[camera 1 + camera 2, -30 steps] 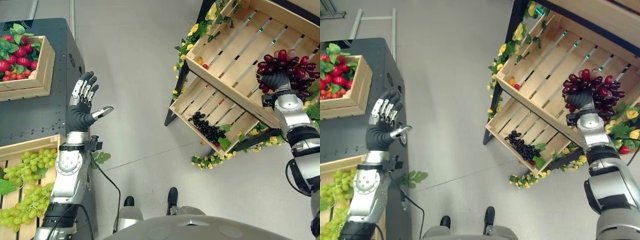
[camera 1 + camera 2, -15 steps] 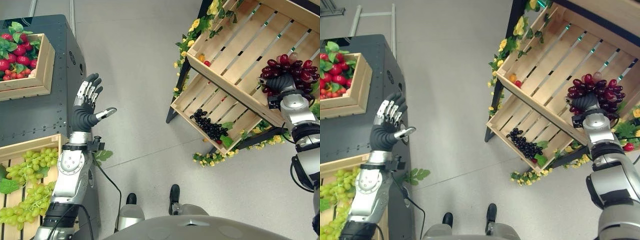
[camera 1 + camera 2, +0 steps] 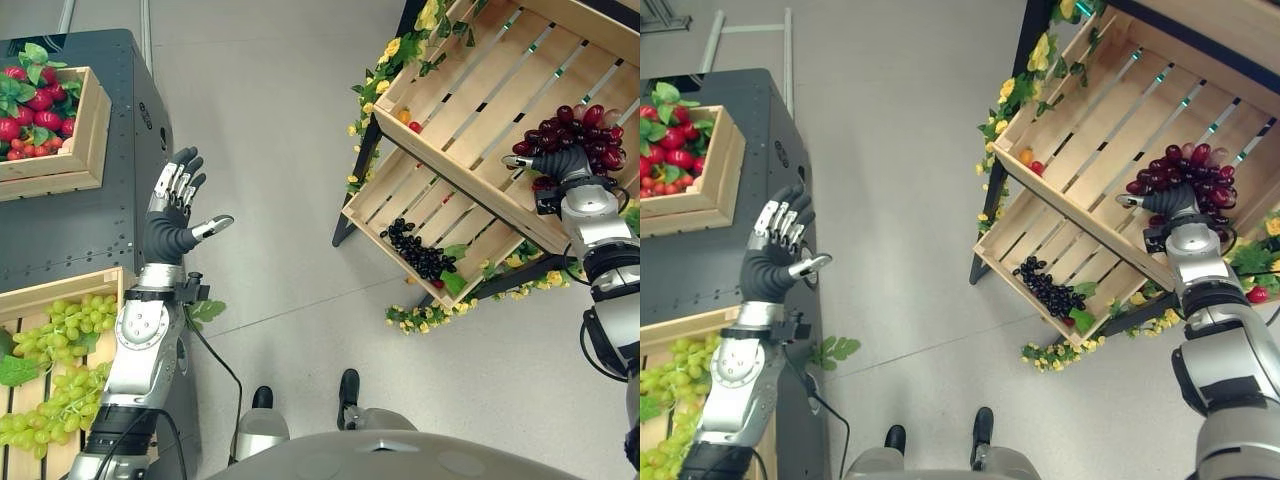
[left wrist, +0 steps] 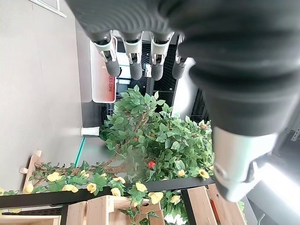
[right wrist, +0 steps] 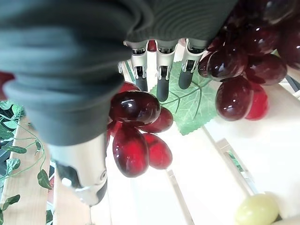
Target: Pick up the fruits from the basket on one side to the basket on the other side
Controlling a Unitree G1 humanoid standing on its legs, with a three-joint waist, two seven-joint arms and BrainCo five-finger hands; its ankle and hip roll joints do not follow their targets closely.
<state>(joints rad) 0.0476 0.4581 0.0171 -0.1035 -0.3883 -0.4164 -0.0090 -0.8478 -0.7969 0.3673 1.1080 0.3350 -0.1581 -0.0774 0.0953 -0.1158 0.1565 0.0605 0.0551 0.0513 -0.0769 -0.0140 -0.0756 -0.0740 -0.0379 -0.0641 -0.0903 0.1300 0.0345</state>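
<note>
A bunch of red grapes (image 3: 580,125) lies in the upper wooden crate (image 3: 470,90) of the slanted rack on the right. My right hand (image 3: 560,162) sits just below the bunch, its thumb stuck out to the side and its fingers (image 5: 161,75) straight. In the right wrist view several red grapes (image 5: 136,122) rest between thumb and fingers over a green leaf (image 5: 187,108), and nothing is curled round them. My left hand (image 3: 170,215) is raised open above the dark table, holding nothing.
The lower rack crate (image 3: 470,250) holds dark grapes (image 3: 420,255). On the dark table (image 3: 70,230) at the left stand a crate of green grapes (image 3: 50,350) and a crate of red fruit (image 3: 40,110). Yellow flowers and leaves trim the rack. Bare floor lies between table and rack.
The right hand has opened: its thumb swung out from the red grapes, and the bunch now rests in the upper crate. The left hand has stayed raised and open.
</note>
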